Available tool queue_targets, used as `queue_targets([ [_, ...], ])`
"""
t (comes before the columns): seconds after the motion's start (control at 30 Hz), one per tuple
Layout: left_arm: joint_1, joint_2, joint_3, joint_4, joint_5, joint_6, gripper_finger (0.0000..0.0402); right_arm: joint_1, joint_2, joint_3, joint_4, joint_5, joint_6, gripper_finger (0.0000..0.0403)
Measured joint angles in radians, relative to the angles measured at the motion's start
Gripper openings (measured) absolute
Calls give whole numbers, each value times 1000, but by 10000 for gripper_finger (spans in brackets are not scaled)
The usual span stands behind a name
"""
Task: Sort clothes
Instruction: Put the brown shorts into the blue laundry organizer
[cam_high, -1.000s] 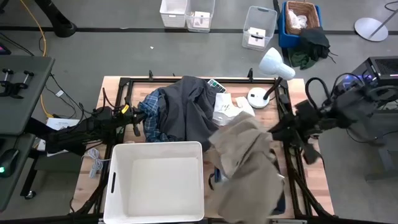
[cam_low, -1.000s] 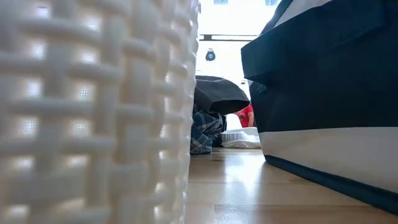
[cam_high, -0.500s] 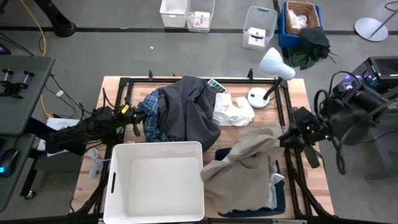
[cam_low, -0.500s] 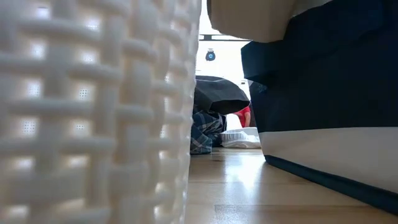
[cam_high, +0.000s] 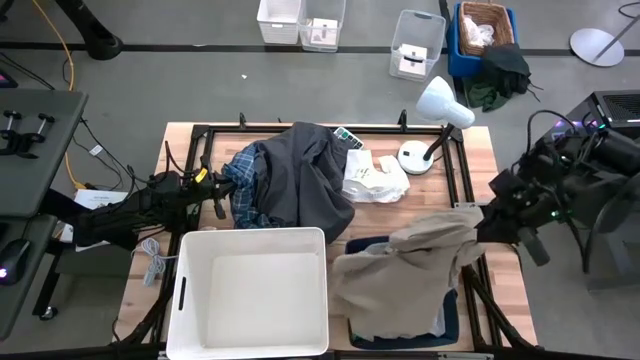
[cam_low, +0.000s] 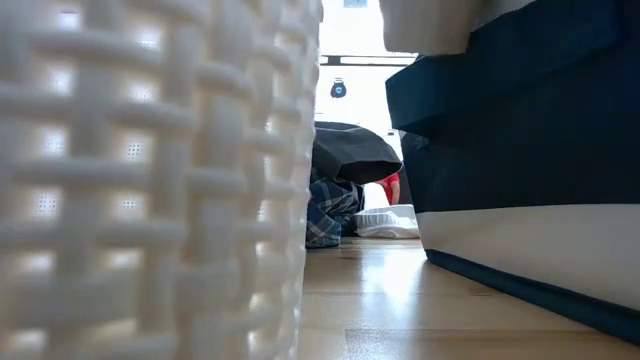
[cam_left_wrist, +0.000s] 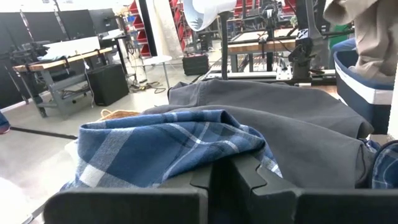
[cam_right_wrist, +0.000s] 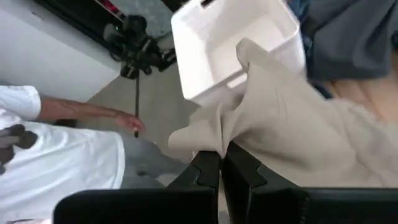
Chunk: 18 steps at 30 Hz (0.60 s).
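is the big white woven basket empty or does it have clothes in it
Empty. The high view shows the white woven basket's bare floor; the beige khaki garment lies beside it, over the dark blue bin.

Robotics lab: workbenches (cam_left_wrist: 65, 59), grey concrete floor (cam_high: 200, 85)

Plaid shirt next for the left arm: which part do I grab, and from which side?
Take the plaid shirt by its bunched blue folds at the pile's left edge, coming in from the left, where the left gripper already sits shut. The dark grey garment drapes over its right side, so only that edge is exposed.
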Motion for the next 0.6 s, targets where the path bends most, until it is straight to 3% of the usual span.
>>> queue_targets([
  [0.17,0,0,0,0,0,0,14,0,-2,-150,4,-75,43,0],
  [0.4,0,0,0,0,0,0,14,0,-2,-594,28,-335,211,0],
  [0.5,0,0,0,0,0,0,14,-9,-2,-807,146,-322,282,0],
  [0.6,0,0,0,0,0,0,14,-56,-1,-997,388,-291,314,0],
])
